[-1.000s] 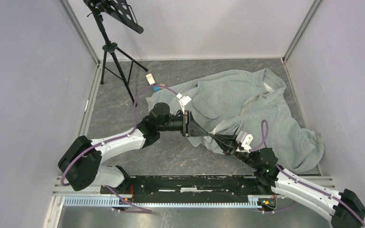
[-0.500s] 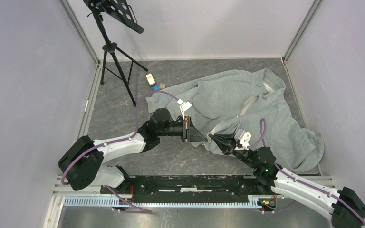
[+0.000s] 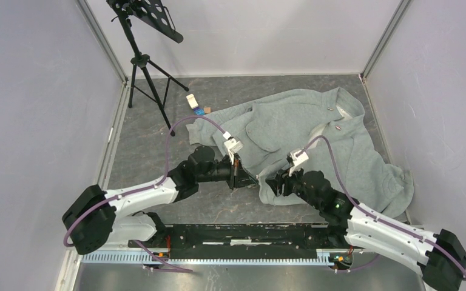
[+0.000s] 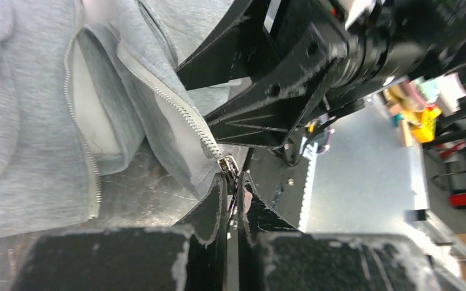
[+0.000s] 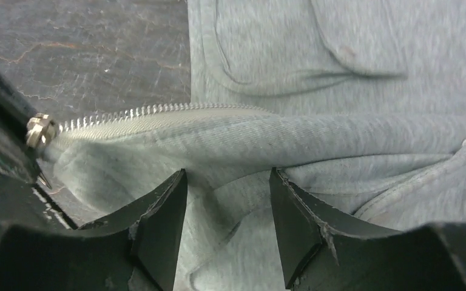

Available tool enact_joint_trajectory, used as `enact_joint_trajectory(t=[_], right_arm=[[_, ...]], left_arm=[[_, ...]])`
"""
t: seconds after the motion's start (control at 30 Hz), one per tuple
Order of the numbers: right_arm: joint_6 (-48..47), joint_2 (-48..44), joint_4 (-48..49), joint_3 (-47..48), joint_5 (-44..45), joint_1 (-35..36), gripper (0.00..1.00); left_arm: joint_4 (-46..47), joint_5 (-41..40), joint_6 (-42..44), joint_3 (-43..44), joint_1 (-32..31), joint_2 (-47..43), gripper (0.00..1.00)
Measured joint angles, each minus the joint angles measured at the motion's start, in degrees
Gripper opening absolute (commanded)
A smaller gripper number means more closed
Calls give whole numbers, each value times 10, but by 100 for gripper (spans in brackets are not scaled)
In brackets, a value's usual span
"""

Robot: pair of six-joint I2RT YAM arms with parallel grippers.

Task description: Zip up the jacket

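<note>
Jacket (image 3: 315, 130) lies rumpled on the dark tabletop (image 3: 158, 139), spread from centre out to the right wall, collar toward the far right corner and hem toward the arms. Front is unzipped: the two zipper edges lie apart up the middle w/ pale lining showing between. A rounded patch pocket (image 3: 267, 127) faces up on the left front panel. Both arms reach in to the near-left corner of the hem and meet there, close together. Left gripper (image 4: 233, 182) is closed to a thin slit and pinches the metal zipper slider (image 4: 227, 163) right at its fingertips. The slider sits at the very bottom of the zipper teeth (image 4: 182, 112), which run away from it along a lifted fabric edge. Right gripper (image 5: 227, 182) is part-open, fingers in front of the fleece just beside the slider. The gap is empty, and no clear squeeze shows. Far left at the back stands a black music stand (image 3: 148, 15) on a tripod. A small white box (image 3: 192, 100) and a small blue item (image 3: 199, 111) lie on the tabletop near the jacket's left sleeve.
</note>
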Motion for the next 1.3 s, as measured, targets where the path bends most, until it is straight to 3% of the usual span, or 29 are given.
enact_joint_trajectory(t=[0.27,0.4,0.53,0.7,1.3], right_arm=[[123,40,-175,123,-59,-51,70],[183,43,-200,133,-134,-112,67],[271,58,-148,104,-243,-166,65],[366,58,-76,55,-312,-183,64],[556,79,140,-61,-364,-189,49]], left_arm=[[-4,-46,118,-25,-12,-21,2],[-7,-57,140,-25,-19,-21,2],[-26,-66,165,-22,-39,-17,2],[-43,-68,180,-20,-50,-13,2],[-74,-95,203,-8,-73,-13,2]])
